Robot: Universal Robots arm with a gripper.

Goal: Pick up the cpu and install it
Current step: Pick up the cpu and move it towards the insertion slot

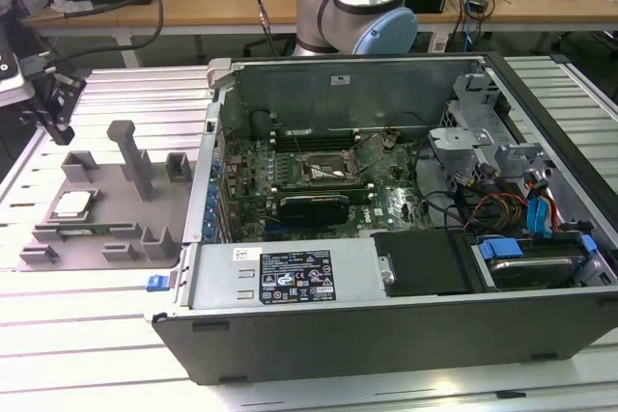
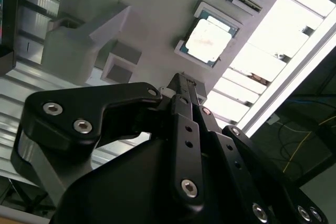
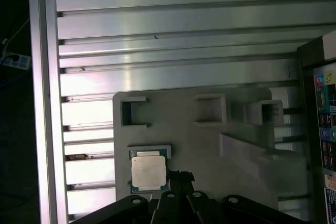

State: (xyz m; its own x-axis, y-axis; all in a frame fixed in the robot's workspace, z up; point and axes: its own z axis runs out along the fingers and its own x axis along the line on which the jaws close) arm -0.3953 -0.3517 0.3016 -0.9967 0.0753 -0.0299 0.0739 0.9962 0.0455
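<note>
cpu (image 1: 72, 204) lies flat, silver top up, in a square recess of the grey fixture (image 1: 111, 224); in both wrist views (image 2: 208, 40) (image 3: 149, 171) it fills that recess squarely. Nothing touches it.

gripper (image 1: 59, 130) hangs clear above the fixture, at about 12 o'clock from the cpu in the exterior view, with a visible gap down to the chip. In the second wrist view its tip (image 2: 181, 83) points at the fixture surface just beside the cpu, and the first wrist view (image 3: 179, 177) shows the same. fingers (image 2: 179, 103) are pressed together with nothing between them.

Fixture also carries a tall post (image 1: 128, 156) at 2 o'clock from the cpu, and several small open-topped pockets.

Fixture sits on the slatted aluminium table (image 1: 97, 335), at 9 o'clock from the open case (image 1: 406, 325) and just beside its wall. Inside the case the black-framed socket (image 1: 323, 171) sits mid-board, well apart from the cpu. Arm base (image 1: 357, 2) stands at 12 o'clock, behind the case.
</note>
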